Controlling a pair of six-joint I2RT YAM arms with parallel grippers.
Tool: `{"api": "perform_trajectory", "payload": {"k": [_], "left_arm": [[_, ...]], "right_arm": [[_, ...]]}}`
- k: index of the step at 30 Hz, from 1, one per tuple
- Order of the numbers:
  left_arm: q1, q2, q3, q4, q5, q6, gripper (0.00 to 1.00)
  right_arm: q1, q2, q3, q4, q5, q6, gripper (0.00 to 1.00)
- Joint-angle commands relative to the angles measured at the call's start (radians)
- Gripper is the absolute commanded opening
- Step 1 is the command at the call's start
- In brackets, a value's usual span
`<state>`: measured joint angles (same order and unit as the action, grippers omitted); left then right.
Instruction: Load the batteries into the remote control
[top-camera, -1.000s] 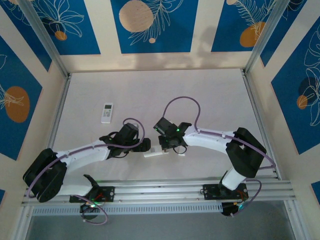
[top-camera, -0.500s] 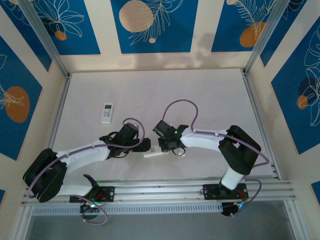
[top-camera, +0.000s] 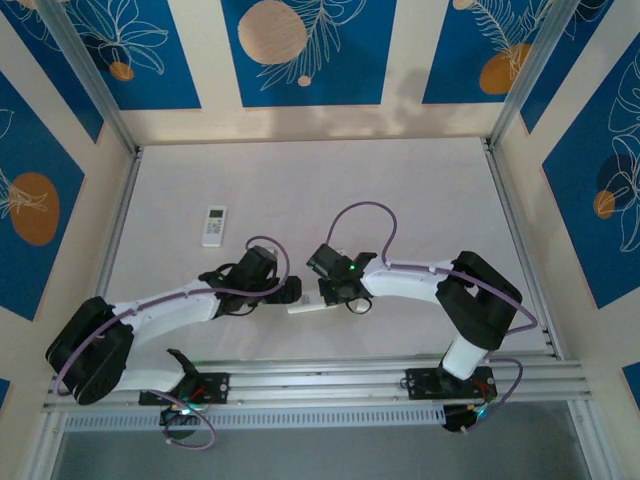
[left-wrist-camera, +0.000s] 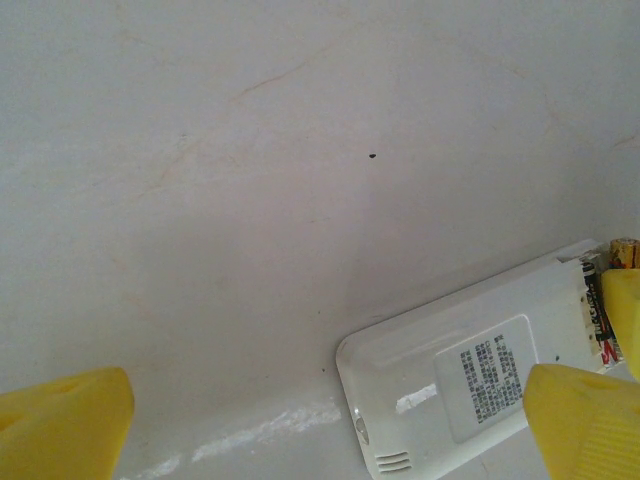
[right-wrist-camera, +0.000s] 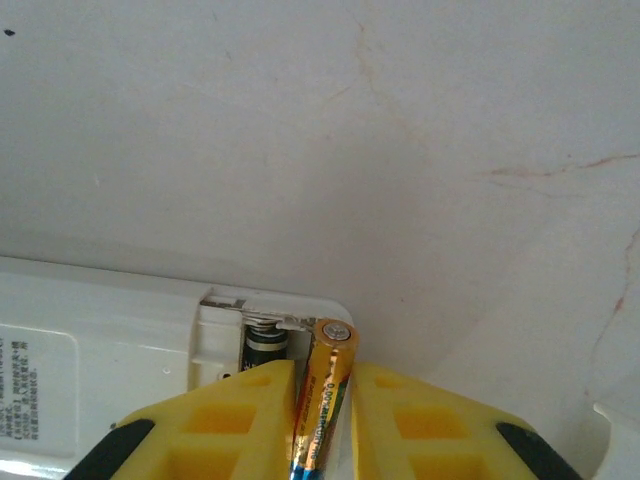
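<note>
Orange battery (right-wrist-camera: 323, 405) clenched in right pincer (right-wrist-camera: 322, 378) (at remote's (right-wrist-camera: 100, 335) open bay); left pincer (left-wrist-camera: 325, 415) released.

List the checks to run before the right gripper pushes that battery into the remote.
1. Battery pinched in right gripper: ok.
2. Remote back up, compartment open: ok.
3. One cell already seated: ok.
4. Free slot beside it: cannot tell, fingers hide it.
5. Polarity of held battery: cannot tell.
6. Left gripper bracing remote: cannot tell; open, contact unclear.
</note>
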<state>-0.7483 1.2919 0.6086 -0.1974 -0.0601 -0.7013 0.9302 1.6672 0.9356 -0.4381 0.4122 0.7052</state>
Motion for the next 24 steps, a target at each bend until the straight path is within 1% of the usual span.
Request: {"api": "perform_trajectory", "payload": {"k": [1,4,8,11,17,21,24], "left_arm": [[0.006,0.004,-0.006,0.015,0.02,-0.012,1.0],[0.004,0.015,-0.007,0.028,0.035,-0.015,1.0],[0.006,0.02,-0.011,0.028,0.039,-0.018,1.0],[0.006,0.016,-0.017,0.033,0.036,-0.02,1.0],[0.006,0.019,-0.014,0.035,0.038,-0.02,1.0],[0.006,0.014,-0.019,0.029,0.041,-0.02,1.0],[0.005,0.009,-0.033,0.047,0.072,-0.025,1.0]], "right_arm": [[0.008,-0.027,0.016,-0.038,-0.005,0.016,0.21],[0.002,-0.02,0.018,-0.036,-0.033,0.016,0.18],[0.005,-0.014,0.018,-0.053,-0.079,0.032,0.18],[0.005,-0.014,0.009,-0.066,-0.087,0.045,0.18],[0.004,-0.017,0.04,-0.079,-0.09,0.034,0.25],[0.003,-0.025,0.074,-0.101,-0.092,0.027,0.25],[-0.007,-0.047,0.076,-0.099,-0.103,0.032,0.26]]}}
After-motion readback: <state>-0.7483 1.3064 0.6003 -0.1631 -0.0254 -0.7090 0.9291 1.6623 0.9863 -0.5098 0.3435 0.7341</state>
